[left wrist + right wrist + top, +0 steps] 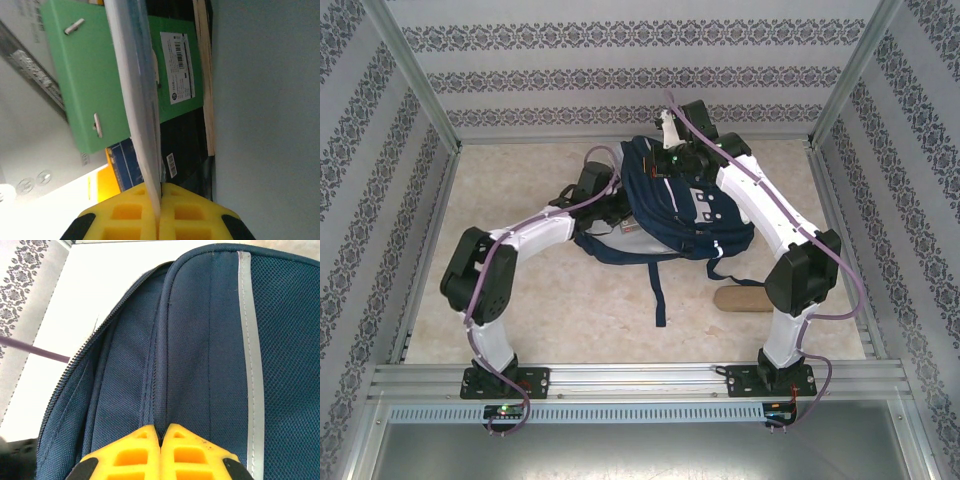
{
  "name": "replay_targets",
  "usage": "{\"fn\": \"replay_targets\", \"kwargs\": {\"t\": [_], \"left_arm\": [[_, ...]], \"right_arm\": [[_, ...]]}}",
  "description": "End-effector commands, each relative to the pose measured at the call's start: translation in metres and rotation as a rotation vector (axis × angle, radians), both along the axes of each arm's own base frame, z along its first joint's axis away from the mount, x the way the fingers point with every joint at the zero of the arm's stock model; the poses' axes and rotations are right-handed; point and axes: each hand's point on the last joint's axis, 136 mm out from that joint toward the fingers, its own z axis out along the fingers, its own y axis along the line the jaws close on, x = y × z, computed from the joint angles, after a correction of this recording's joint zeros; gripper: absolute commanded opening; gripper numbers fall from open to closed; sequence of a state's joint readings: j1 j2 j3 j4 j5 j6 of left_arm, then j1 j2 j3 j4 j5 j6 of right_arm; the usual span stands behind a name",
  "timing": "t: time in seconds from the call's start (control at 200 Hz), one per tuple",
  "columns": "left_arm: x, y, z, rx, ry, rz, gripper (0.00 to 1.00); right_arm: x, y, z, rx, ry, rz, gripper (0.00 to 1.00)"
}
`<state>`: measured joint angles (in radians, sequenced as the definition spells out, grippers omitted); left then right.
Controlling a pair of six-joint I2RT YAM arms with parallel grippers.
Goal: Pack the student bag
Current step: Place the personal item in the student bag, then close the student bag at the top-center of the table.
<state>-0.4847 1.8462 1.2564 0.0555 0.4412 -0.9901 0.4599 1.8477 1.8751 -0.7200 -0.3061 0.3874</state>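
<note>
Beige tabletop inside patterned walls; student bag is lying mid-table, toward the back wall. Right gripper is pinching a navy seam fold beside the bag's zipper, jaws closed on the fabric. Left gripper is clamping a thin pale sheet edge-on, with a green folder sitting just behind it.

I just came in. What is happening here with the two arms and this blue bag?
Two robot arms are working on the student bag, which lies on the table. The right fingers are shut on a fold of its navy fabric beside the zipper. The left fingers are shut on a thin pale sheet, with a green folder just behind it. A beige object lies near the bag.
</note>
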Motion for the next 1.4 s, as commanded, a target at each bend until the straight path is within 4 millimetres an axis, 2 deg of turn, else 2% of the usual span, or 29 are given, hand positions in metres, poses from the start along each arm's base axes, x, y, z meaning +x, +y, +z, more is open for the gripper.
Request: {"fn": "replay_targets", "kwargs": {"t": [0.0,0.185,0.23,0.28,0.33,0.4,0.525,0.629,0.824,0.864,0.904,0.949,0.989,1.099,1.259,1.394], "left_arm": [[0.016,-0.033,0.028,-0.089,-0.076,-0.024,0.01],[0.019,-0.051,-0.005,-0.023,-0.016,-0.045,0.10],[0.019,-0.052,-0.014,0.000,0.010,-0.050,0.18],[0.017,-0.052,-0.020,0.013,0.030,-0.058,0.34],[0.014,-0.048,-0.024,0.031,0.042,-0.051,0.50],[0.009,-0.039,-0.026,0.067,0.048,-0.039,0.56],[-0.002,-0.022,-0.023,0.147,0.051,-0.026,0.74],[-0.011,-0.006,-0.017,0.202,0.044,-0.014,0.83],[-0.028,0.024,-0.011,0.296,0.051,0.017,0.90],[-0.033,0.030,-0.009,0.316,0.054,0.020,0.90],[-0.038,0.034,-0.008,0.331,0.055,0.019,0.90],[-0.043,0.039,-0.005,0.342,0.049,0.019,0.90],[-0.047,0.044,-0.002,0.352,0.044,0.022,0.90],[-0.057,0.057,0.008,0.385,0.033,0.043,0.89],[-0.074,0.096,0.009,0.491,0.056,0.142,0.89],[-0.090,0.117,0.010,0.506,0.064,0.165,0.89]], "right_arm": [[-0.004,0.011,0.067,0.152,-0.143,0.038,0.00],[-0.005,0.010,0.068,0.159,-0.142,0.036,0.00],[-0.005,0.009,0.067,0.157,-0.140,0.034,0.00],[-0.005,0.009,0.066,0.155,-0.137,0.033,0.00],[-0.005,0.007,0.064,0.153,-0.135,0.028,0.00],[-0.005,0.004,0.062,0.149,-0.134,0.022,0.00],[-0.004,-0.003,0.058,0.143,-0.128,0.004,0.00],[-0.003,-0.009,0.054,0.132,-0.126,-0.010,0.00],[-0.004,-0.016,0.045,0.117,-0.113,-0.024,0.00],[-0.004,-0.016,0.043,0.114,-0.109,-0.024,0.03],[-0.005,-0.018,0.040,0.109,-0.104,-0.030,0.13],[-0.005,-0.020,0.039,0.102,-0.101,-0.040,0.32],[-0.006,-0.022,0.036,0.095,-0.095,-0.051,0.45],[-0.012,-0.034,0.027,0.063,-0.076,-0.105,0.52],[-0.034,-0.083,-0.007,-0.066,0.014,-0.287,0.55],[-0.068,-0.138,-0.048,-0.154,0.110,-0.456,0.57]]}}
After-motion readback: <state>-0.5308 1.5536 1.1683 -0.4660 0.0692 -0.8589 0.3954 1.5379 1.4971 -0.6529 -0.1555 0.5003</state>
